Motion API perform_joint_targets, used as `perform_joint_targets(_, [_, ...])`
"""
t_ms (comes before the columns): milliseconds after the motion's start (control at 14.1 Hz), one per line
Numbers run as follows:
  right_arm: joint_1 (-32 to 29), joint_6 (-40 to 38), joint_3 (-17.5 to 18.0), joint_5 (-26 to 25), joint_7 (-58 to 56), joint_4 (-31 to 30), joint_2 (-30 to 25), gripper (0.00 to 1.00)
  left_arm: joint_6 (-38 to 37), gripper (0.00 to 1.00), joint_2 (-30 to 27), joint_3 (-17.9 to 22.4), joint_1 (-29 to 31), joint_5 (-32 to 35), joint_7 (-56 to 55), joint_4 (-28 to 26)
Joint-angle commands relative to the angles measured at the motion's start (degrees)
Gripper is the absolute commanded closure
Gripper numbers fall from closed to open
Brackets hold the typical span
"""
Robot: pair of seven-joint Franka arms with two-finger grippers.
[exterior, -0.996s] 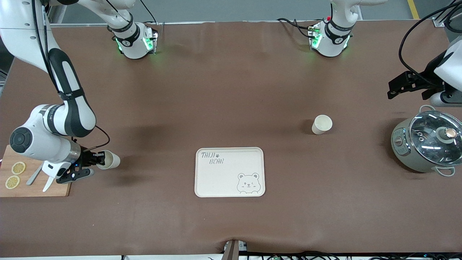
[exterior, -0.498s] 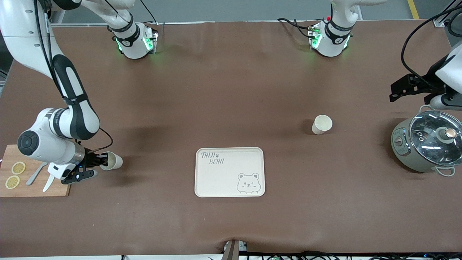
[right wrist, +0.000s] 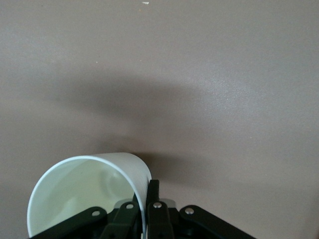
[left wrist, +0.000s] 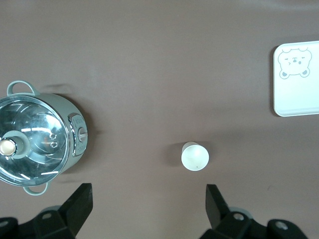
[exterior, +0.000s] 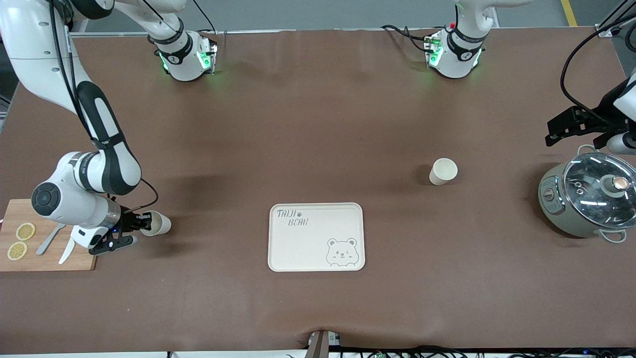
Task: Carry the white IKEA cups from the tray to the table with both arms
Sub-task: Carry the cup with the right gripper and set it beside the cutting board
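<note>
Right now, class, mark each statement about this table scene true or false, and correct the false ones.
1. The right gripper is shut on a cup. True.
2. The second cup stands on the bear tray. False: it stands on the bare table, apart from the tray, toward the left arm's end.
3. The left gripper holds a cup. False: it is open and empty, above the table near the pot.
4. Lemon slices lie on the wooden board. True.
5. The pot has no lid. False: a glass lid covers it.
</note>
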Motion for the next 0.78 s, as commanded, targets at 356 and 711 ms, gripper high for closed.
perform_joint_targets(356, [-1.2, 0.2, 0.9, 0.7, -0.2, 0.7, -0.3, 0.09, 2.1, 0.0, -0.3, -0.3, 0.1, -0.5, 0.8, -0.5])
perform_joint_targets(711, [-1.1, -4.8, 0.9, 0.7, -0.1, 4.4, -2.2, 0.0, 2.2, 0.0, -0.2, -0.3, 0.1, -0.4, 0.9, -0.5])
